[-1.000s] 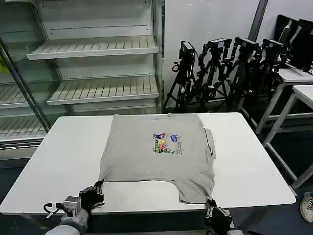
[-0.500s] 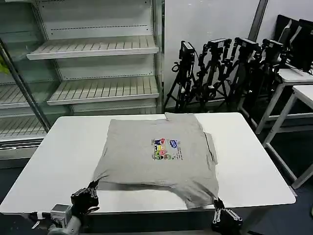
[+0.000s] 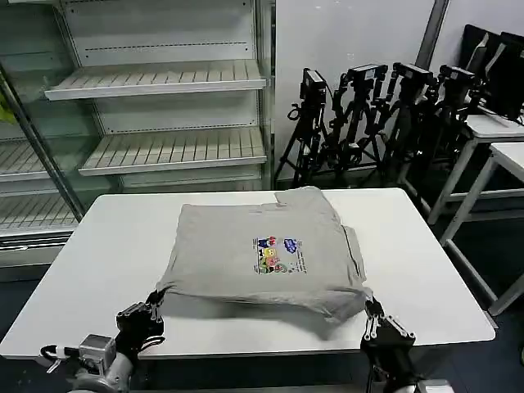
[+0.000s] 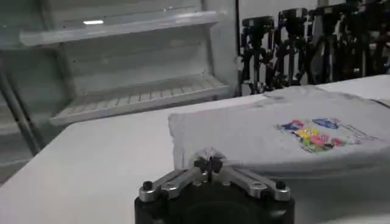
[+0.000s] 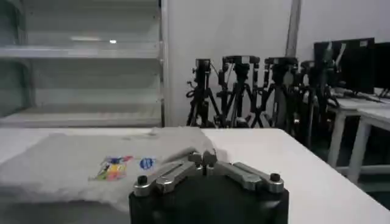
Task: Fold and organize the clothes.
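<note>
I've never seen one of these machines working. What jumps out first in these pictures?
A light grey T-shirt with a small colourful chest print lies on a white table. The left gripper and the right gripper each pinch a near corner of it, lifting that edge off the tabletop. Behind stand bare shelves and black camera tripods.

T-shirt [image 3: 266, 250] on table [image 3: 426, 278], hands at near corners.

A lab or test studio dressed as a shop — a glass-fronted display case with bare white shelves [image 3: 164, 82] stands behind the white worktop [image 3: 90, 262]. Beside it, a cluster of black camera tripods [image 3: 368, 115] leans against a plain wall, with white desks [image 3: 499, 139] further along.
</note>
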`<state>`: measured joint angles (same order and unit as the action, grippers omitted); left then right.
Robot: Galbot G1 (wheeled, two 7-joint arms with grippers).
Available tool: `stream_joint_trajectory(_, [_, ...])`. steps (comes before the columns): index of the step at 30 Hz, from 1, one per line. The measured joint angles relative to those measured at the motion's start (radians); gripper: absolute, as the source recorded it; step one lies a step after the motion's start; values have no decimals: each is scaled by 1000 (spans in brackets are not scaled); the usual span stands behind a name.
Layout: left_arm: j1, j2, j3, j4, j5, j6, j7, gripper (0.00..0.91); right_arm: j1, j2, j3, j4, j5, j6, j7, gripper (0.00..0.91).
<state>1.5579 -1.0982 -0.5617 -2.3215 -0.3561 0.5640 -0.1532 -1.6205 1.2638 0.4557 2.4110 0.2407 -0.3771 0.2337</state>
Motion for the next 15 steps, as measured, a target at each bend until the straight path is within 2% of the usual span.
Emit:
stream_joint_trajectory(8, [-134, 51, 54, 113, 1, 8, 9, 20, 193, -75, -26, -128, 87, -45, 12, 0])
stream_joint_trajectory(15, [-249, 75, 111, 224, 10, 7, 15, 20, 324, -106, -59, -242, 124, -80, 10, 0])
